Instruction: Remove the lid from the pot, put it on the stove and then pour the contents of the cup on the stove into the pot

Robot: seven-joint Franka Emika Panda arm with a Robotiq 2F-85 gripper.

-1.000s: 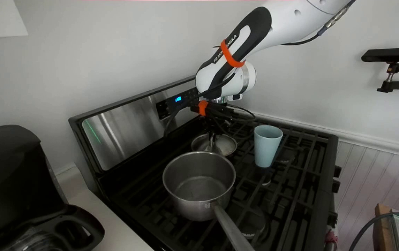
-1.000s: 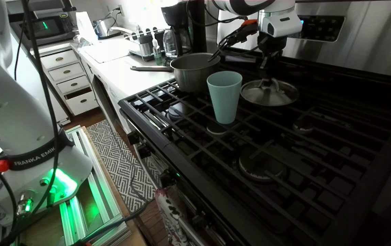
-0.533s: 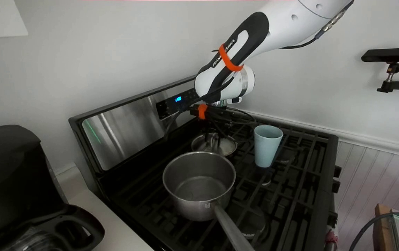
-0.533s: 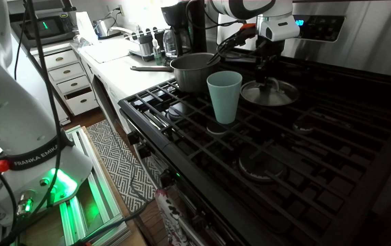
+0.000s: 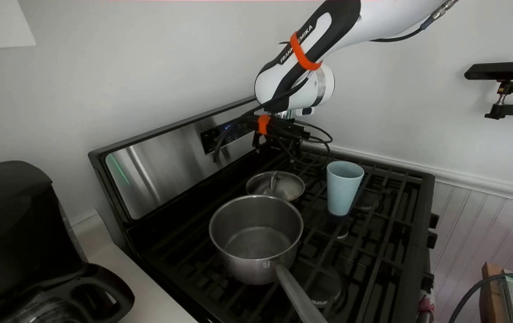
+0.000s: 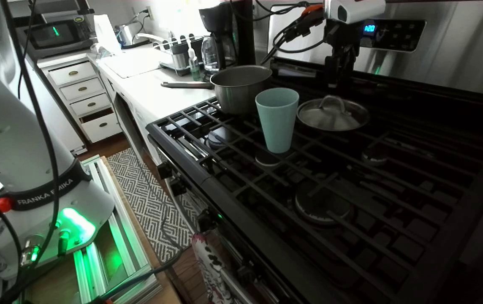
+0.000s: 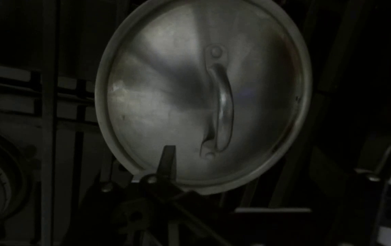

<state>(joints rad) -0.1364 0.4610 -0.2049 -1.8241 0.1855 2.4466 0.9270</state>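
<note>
Black grates (image 6: 250, 185) span the dark, steel-trimmed stove (image 6: 330, 169), which stands beside a white worktop (image 5: 149, 287). Nearest in an exterior view, a black plastic coffee maker (image 5: 10, 215) sits on that worktop. Next comes the shiny stainless-steel pot (image 5: 247, 267), upright on the grates, its long straight handle (image 5: 296, 294) angled toward the camera. Beyond it to the right, the pale blue, tapered cup (image 5: 344, 188) stands upright, apart from the pot; what it holds is hidden. Farther back lies the round, silvery metal lid (image 6: 330, 120), its arched handle (image 7: 225, 106) uppermost, resting on the grates, near the pot and the cup but touching neither. Above it hangs the black tool (image 5: 275, 154), clear of the lid and unclenched, its fingers (image 7: 169, 160) spread; one shows in the wrist view in front of the lid's rim. A white robot arm (image 5: 382, 22), wrapped with an orange band (image 5: 302, 54), carries the tool. Behind rise the brushed-steel back panel (image 5: 162, 166), its small blue display (image 6: 369, 28) lit, and a pale wall (image 5: 126, 72).
</note>
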